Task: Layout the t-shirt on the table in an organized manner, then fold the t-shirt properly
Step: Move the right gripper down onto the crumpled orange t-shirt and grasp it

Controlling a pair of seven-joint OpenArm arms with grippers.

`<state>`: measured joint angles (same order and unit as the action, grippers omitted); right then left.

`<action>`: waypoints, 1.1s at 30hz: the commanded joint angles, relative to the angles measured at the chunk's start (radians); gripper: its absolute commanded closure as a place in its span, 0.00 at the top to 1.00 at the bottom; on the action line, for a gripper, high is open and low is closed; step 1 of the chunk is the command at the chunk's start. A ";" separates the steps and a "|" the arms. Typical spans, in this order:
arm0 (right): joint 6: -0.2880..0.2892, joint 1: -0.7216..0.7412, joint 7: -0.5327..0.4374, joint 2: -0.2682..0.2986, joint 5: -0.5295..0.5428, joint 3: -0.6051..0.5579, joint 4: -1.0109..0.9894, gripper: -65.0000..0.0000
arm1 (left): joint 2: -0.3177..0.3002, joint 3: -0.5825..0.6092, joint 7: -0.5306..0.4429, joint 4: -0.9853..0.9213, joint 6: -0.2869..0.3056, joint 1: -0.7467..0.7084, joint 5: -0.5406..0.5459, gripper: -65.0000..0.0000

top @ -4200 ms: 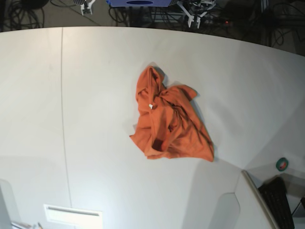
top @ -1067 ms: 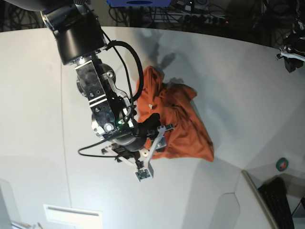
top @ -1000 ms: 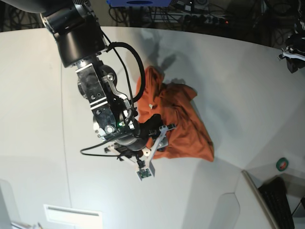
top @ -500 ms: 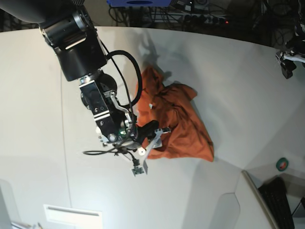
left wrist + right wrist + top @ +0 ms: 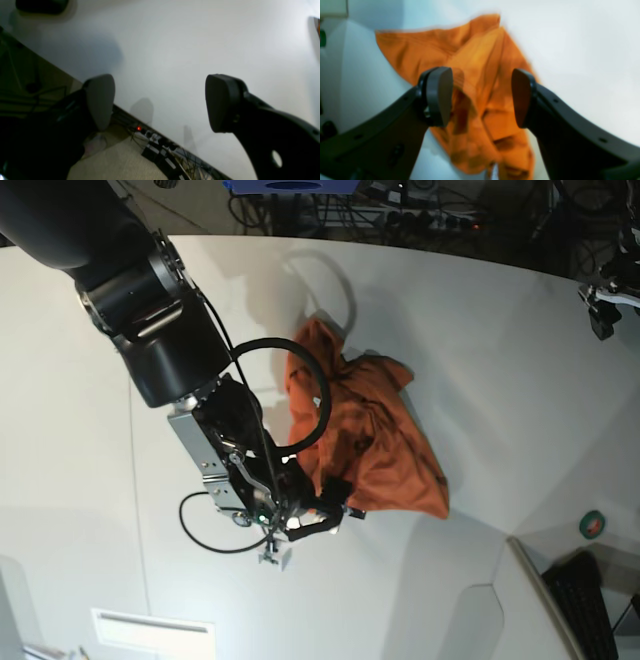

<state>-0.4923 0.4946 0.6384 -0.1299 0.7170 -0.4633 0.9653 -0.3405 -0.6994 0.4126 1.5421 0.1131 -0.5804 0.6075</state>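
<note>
The orange t-shirt (image 5: 375, 430) lies crumpled in a heap on the white table (image 5: 500, 350). My right gripper (image 5: 305, 532) hangs at the heap's near-left edge. In the right wrist view, my right gripper (image 5: 480, 97) is open, with the t-shirt (image 5: 475, 62) showing between and behind its fingers. No cloth is pinched. My left gripper (image 5: 603, 305) is at the table's far right edge, well away from the shirt. In its own wrist view, my left gripper (image 5: 160, 102) is wide open and empty above the bare table (image 5: 175, 37).
A thin dark seam (image 5: 133, 430) runs down the table's left side. A green round object (image 5: 592, 524) and a dark keyboard (image 5: 585, 605) sit at the lower right. A white box (image 5: 150, 630) lies at the front. Cables and a power strip (image 5: 150, 136) lie beyond the edge.
My right arm has swung up and toward the front, bringing its gripper to the shirt's near-left edge. The shirt has not moved. My left arm has moved to the far right edge.
</note>
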 commanded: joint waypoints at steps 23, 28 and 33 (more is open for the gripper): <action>0.013 0.045 -0.171 -0.014 0.069 -0.105 -0.067 0.10 | -0.018 -0.006 -0.022 -0.002 0.003 -0.002 0.002 0.83; 0.013 -0.014 -0.130 -0.011 0.069 -0.102 0.071 0.00 | -0.021 -0.007 -0.022 -0.021 0.003 0.023 0.001 0.83; 0.013 -0.024 -0.048 0.065 0.069 -0.102 0.272 0.00 | -0.024 -0.010 -0.024 -0.055 0.003 0.046 0.001 0.83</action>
<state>-0.4824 0.4400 0.6060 -0.0635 0.7883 -0.5739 1.2243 -0.3443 -0.7002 0.4160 1.4673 0.1055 -0.5415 0.5995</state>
